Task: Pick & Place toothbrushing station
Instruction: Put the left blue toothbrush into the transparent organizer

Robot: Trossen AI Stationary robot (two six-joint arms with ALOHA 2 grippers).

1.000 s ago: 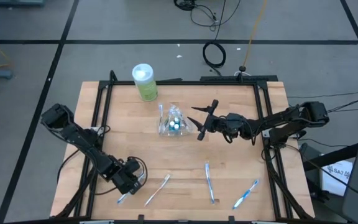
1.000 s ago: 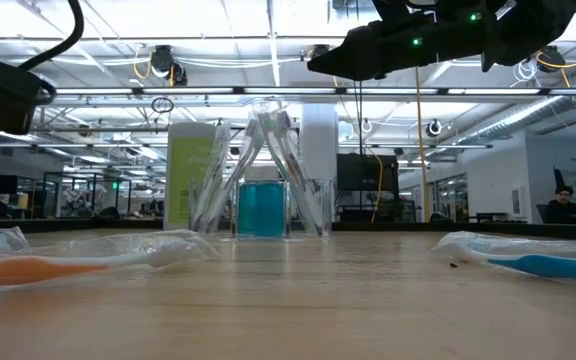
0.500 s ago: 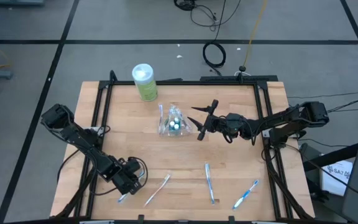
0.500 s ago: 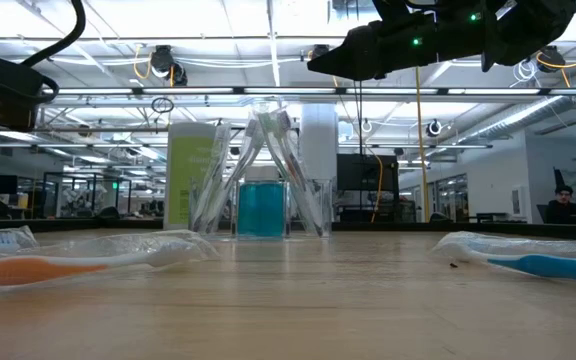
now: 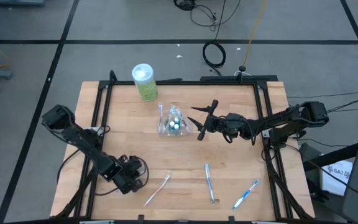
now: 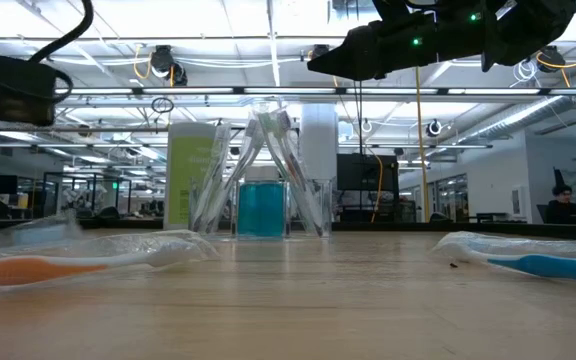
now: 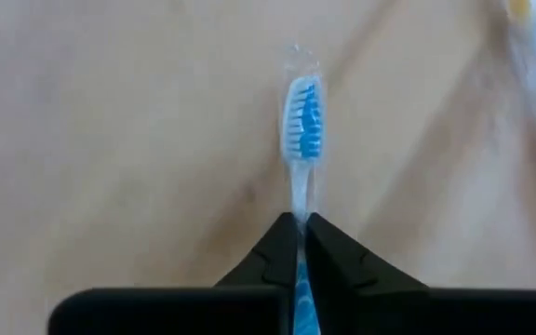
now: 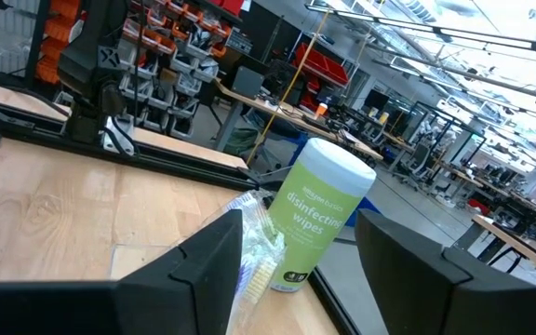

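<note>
My left gripper [image 5: 128, 180] is near the table's front left, shut on a blue toothbrush [image 7: 303, 116] in a clear wrapper. The gripper hides the brush in the high view. In the low view the brush is a blur [image 6: 48, 230] at the left. My right gripper [image 5: 199, 122] hangs open and empty just right of the clear holder [image 5: 171, 122], which stands on the table mid-back with toothbrushes and a teal cup in it. An orange toothbrush [image 5: 157, 190] lies flat beside my left gripper. My left gripper pinches the blue toothbrush by its neck [image 7: 300, 207], just behind the bristle head, between its two fingertips. The brush lies along the fingers: the head sticks out past the tips and the blue handle [image 7: 301, 293] runs back between them. The head is still down at the table.
A green wipes canister [image 5: 145, 81] stands at the back left, and also shows in the right wrist view [image 8: 319, 209]. Two more wrapped blue toothbrushes [image 5: 209, 182] [image 5: 245, 194] lie at the front right. Bare wood lies between the holder and the front row.
My left gripper has closed on the blue toothbrush. The end that lay on the table by the front edge is now hidden under the gripper in the high view. In the low view it has moved right.
</note>
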